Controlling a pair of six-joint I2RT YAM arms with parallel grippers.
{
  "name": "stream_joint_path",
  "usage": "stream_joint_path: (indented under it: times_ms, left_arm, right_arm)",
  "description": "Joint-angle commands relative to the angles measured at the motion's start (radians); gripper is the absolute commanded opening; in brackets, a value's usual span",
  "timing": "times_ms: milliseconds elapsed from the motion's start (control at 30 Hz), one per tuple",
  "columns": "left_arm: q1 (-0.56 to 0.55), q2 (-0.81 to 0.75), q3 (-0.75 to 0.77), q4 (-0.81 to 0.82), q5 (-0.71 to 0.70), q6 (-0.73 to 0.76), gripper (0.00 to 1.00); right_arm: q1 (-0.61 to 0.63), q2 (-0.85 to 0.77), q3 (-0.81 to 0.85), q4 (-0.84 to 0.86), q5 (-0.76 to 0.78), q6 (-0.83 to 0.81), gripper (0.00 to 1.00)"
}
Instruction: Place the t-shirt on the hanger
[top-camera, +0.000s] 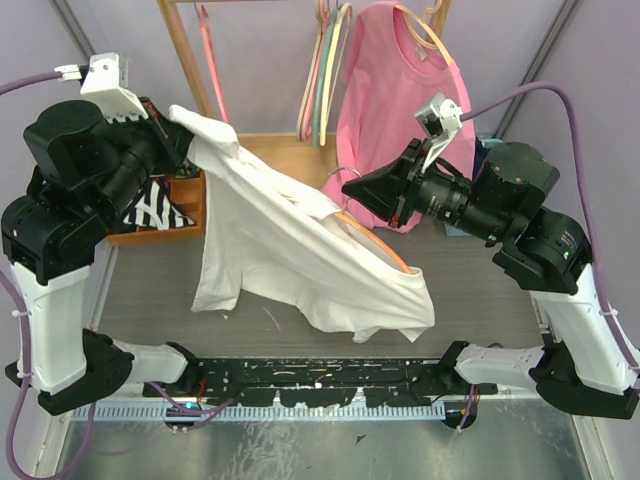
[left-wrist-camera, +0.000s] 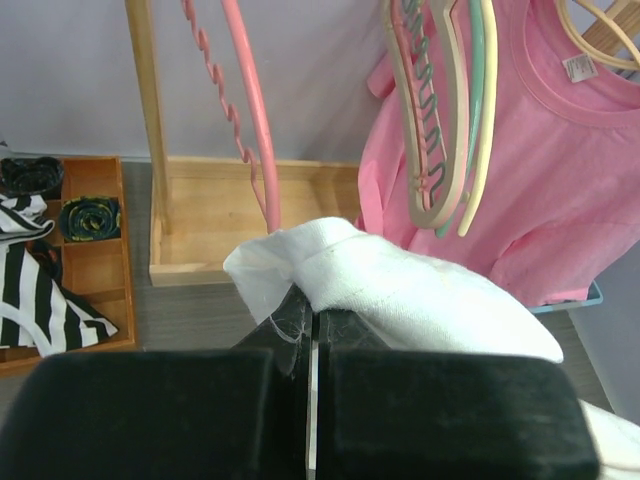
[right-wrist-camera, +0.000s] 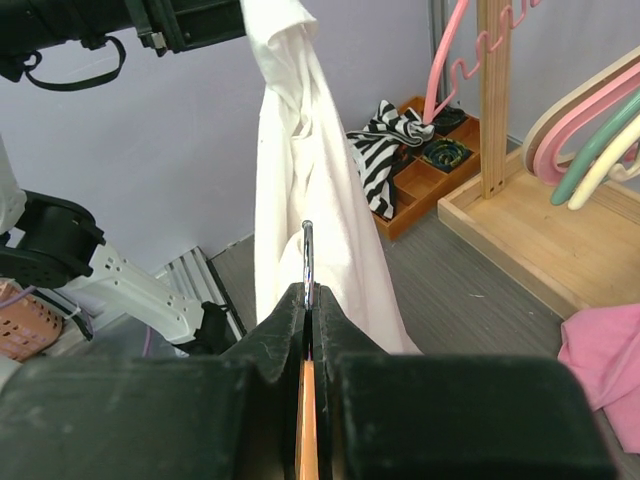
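The white t-shirt (top-camera: 290, 240) hangs in the air between my two grippers, with its lower edge near the table. My left gripper (top-camera: 172, 125) is shut on a bunched corner of it at the upper left; the left wrist view shows the cloth (left-wrist-camera: 400, 290) pinched at the gripper's tips (left-wrist-camera: 313, 310). The orange hanger (top-camera: 385, 250) is partly inside the shirt, with one curved shoulder showing along the cloth's edge. My right gripper (top-camera: 352, 192) is shut on the hanger's neck (right-wrist-camera: 305, 420). Its silver hook (right-wrist-camera: 308, 250) sticks out past that gripper's tips (right-wrist-camera: 310, 295), in front of the hanging shirt (right-wrist-camera: 300, 150).
A wooden rack (top-camera: 270, 150) stands at the back with a pink t-shirt (top-camera: 395, 90) on a cream hanger, plus green and pink hangers (top-camera: 325, 70). A wooden tray (top-camera: 185, 215) holding a black-and-white striped cloth (top-camera: 160, 205) sits at the left.
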Motion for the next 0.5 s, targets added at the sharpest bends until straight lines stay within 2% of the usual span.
stream_joint_path:
  times_ms: [0,267,467]
  left_arm:
    - [0.004,-0.007,0.03,0.083,-0.072,0.019,0.0]
    - [0.004,-0.055,-0.057,0.072,-0.15,0.061,0.0]
    - [0.005,-0.135,-0.233,0.084,-0.161,0.048,0.0]
  right_arm:
    - [-0.003,-0.029,0.072,0.038,-0.039,0.003,0.01]
    - [-0.003,-0.038,0.107,0.066,-0.025,0.025,0.01]
    - [-0.003,-0.04,0.119,0.121,0.0,0.044,0.01]
